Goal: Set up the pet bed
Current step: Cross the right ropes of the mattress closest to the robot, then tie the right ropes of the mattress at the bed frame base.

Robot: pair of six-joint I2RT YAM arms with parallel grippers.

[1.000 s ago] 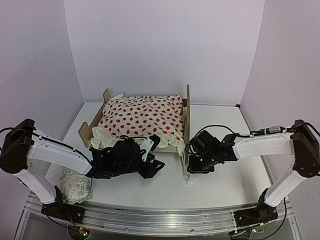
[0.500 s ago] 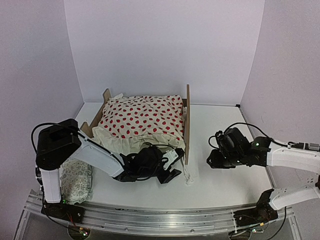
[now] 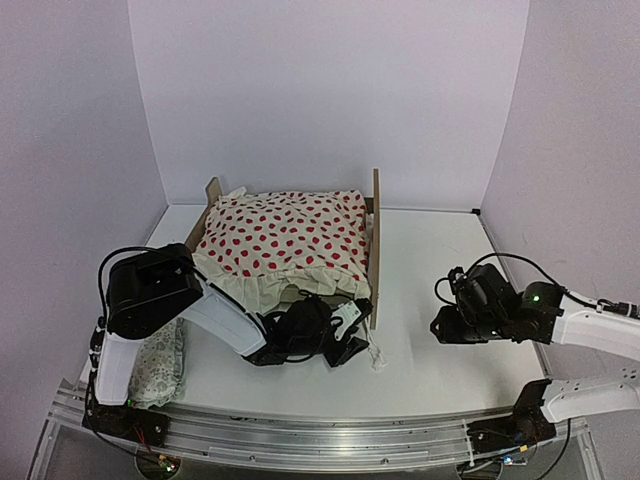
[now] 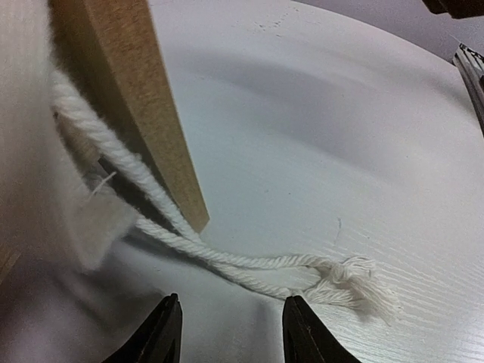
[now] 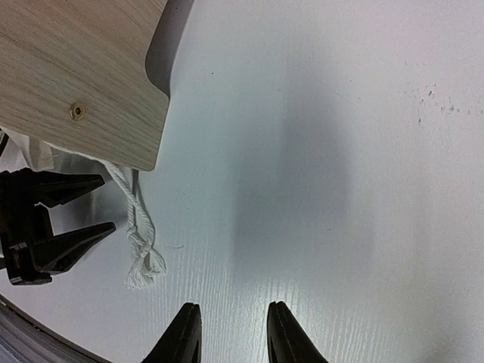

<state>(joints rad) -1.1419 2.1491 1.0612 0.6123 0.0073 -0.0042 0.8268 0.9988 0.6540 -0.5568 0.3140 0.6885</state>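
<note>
Low down, the left gripper [image 4: 231, 336] gapes empty near a white cord [image 4: 249, 265] by the pet bed [image 3: 375, 215]; the right gripper [image 5: 231, 333] gapes empty higher up, off to the right.

The light plywood pet bed [image 3: 375, 250] stands toward the back of the white table [image 3: 440, 250], left of the middle. A cream ruffled red-dotted blanket [image 3: 285, 235] lies on it. A white twisted cord with a frayed knot [image 3: 376, 356] lies on the table just before the bed's near right corner. The left gripper [image 3: 348, 342] is just left of the cord. The right gripper [image 3: 445, 325] is well apart on the right. A small pale patterned pillow [image 3: 158, 362] lies near left.
</note>
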